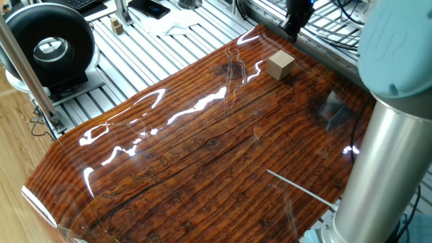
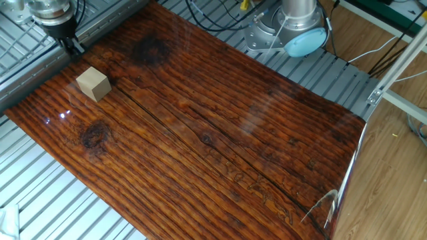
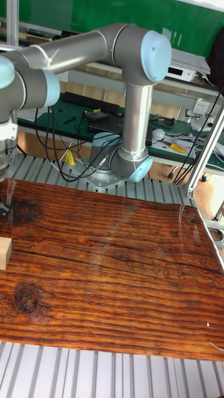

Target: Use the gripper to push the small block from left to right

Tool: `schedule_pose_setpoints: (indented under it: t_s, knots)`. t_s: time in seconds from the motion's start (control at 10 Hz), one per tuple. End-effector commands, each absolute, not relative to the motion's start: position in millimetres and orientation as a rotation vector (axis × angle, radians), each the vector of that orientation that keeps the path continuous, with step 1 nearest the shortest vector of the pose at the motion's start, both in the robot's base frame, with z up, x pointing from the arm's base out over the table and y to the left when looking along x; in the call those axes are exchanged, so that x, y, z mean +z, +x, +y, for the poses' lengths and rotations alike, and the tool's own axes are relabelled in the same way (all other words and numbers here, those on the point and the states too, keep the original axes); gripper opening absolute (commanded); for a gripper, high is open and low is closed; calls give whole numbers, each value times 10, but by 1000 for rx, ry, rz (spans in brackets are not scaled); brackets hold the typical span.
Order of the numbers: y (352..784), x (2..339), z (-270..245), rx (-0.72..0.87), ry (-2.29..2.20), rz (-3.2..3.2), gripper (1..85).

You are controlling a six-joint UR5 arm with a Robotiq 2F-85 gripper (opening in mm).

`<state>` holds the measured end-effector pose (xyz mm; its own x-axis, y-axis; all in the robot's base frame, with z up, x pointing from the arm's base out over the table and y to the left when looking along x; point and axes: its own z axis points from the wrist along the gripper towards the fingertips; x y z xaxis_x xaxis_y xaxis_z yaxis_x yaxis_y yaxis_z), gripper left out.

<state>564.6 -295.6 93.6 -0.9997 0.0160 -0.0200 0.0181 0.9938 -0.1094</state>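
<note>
Near the end effector, small block untouched

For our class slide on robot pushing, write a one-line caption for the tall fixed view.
A UR5 arm reaches to the left edge of the wooden table, where the small block sits half out of frame.

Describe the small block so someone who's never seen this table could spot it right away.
Start at the glossy dark wooden tabletop and look near its edge beside the black pincer. The small block sits alone there: a plain, pale tan cube, much lighter than the wood under it.
</note>
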Motion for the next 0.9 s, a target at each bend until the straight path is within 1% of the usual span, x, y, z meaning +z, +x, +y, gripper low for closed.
schedule_pose_setpoints:
  t_s: [0.0,0.3,0.8]
  knots:
    - [5695,776,-3030,-165,8,3110,10]
    - [5736,671,-3084,-182,-9,3108,10]
    - [5731,654,-3030,-119,-72,3130,10]
